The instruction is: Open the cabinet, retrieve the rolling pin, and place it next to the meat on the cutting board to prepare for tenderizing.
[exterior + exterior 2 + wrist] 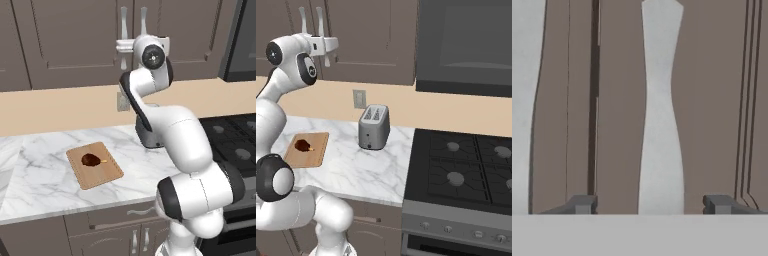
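Marble counter (45,165) under closed dark grey-brown cabinet (75,35), left base view. Cutting board (94,164) lies flat on counter, meat (90,160) on it, bone stub toward the right. White arm reaches up; gripper (124,47) is at the silver door handles (123,20).

Right base view: same counter, board at left with meat on it, toaster (374,127) standing well to its right, wall outlet (359,98) above, black stove (466,170) at right. Gripper at cabinet handles.

Hand view: cabinet door panels close up, right door handle (660,110) running between the two fingertips (580,204). Jaws open, straddling handle, not touching it. Rolling pin location: cannot tell, doors shut.
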### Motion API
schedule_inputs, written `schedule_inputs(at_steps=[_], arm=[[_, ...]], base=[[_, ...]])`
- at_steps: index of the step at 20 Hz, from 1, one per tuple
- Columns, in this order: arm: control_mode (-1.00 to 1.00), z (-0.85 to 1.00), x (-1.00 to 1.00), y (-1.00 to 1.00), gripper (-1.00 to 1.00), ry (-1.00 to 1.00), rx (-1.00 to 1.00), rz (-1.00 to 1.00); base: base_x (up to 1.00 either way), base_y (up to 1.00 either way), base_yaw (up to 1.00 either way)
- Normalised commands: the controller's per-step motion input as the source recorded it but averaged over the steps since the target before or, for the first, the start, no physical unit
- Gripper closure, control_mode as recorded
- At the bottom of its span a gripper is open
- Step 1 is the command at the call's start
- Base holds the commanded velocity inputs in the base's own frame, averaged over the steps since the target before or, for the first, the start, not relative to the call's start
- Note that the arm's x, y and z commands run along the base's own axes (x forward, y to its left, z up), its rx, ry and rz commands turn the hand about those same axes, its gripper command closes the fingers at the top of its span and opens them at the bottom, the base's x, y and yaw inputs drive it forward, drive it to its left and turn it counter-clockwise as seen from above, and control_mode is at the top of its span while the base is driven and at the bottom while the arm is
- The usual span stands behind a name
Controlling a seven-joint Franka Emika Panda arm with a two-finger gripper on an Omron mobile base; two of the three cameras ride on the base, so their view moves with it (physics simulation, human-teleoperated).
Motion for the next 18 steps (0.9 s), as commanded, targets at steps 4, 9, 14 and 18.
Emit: schedule_inputs(at_steps=[4,9,14,18], arm=[[-1.00,-0.17,0.27,0.00,-1.00,0.10,0.00,0.00],[-1.00,-0.09,0.39,0.14,1.00,0.09,0.00,0.00],[-1.00,0.00,0.05,0.03,1.00,0.02,0.00,0.00],[-1.00,0.00,0.08,0.00,1.00,-0.02,0.00,0.00]], base=[[0.00,0.00,0.00],[0.00,0.00,0.00],[0.00,0.00,0.00],[0.00,0.00,0.00]])
